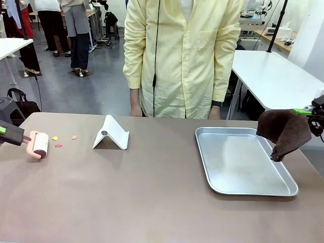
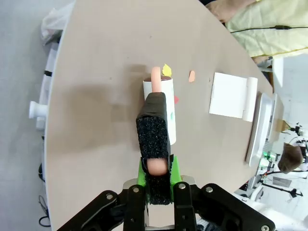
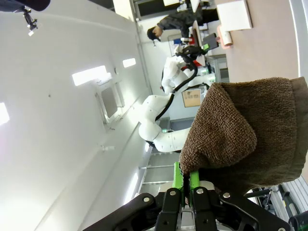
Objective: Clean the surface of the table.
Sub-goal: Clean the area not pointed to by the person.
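At left edge of table (image 1: 152,202), grips lint roller (image 1: 40,145) in left gripper (image 2: 157,173); at right, pinches brown cloth (image 1: 284,131) over tray (image 1: 238,162) in right gripper (image 3: 186,177).

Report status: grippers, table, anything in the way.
Left gripper shut on lint roller, resting on table beside paper scraps. Right gripper shut on brown cloth, held up at tray's right side. White stand mid-table.
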You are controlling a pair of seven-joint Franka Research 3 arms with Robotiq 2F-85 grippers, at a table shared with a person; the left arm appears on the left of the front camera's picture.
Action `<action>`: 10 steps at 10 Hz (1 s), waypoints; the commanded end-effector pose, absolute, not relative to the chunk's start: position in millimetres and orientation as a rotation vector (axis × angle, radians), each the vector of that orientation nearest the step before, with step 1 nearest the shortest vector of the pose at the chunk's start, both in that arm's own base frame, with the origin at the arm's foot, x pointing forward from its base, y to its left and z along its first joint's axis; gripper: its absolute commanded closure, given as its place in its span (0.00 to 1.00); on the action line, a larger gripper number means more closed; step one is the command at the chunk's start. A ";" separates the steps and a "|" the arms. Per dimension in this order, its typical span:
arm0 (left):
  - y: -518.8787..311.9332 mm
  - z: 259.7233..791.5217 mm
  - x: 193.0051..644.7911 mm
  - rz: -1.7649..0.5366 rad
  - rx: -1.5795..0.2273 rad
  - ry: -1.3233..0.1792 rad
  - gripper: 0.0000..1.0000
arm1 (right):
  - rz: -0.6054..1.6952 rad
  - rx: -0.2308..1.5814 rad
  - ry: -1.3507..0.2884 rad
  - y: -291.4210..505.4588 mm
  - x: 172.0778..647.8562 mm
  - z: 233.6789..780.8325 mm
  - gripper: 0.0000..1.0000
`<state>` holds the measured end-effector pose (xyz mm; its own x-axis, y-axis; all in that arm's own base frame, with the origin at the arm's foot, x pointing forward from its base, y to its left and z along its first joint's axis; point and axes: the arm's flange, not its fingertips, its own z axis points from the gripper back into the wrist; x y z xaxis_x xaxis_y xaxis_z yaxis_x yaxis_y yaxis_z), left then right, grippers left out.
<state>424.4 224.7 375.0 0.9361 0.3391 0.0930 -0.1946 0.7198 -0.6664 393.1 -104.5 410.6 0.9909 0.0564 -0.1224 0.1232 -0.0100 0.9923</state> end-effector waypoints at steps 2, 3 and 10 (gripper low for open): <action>188.0 353.1 436.4 0.297 -0.624 -0.147 0.80 | -0.040 1.586 0.147 -103.8 391.7 413.4 0.95; 176.3 350.2 442.8 0.286 -0.626 -0.125 0.80 | -0.040 1.586 0.147 -103.8 391.7 413.4 0.95; 107.3 332.0 497.5 0.218 -0.584 -0.046 0.80 | -0.040 1.586 0.147 -103.8 391.7 413.4 0.95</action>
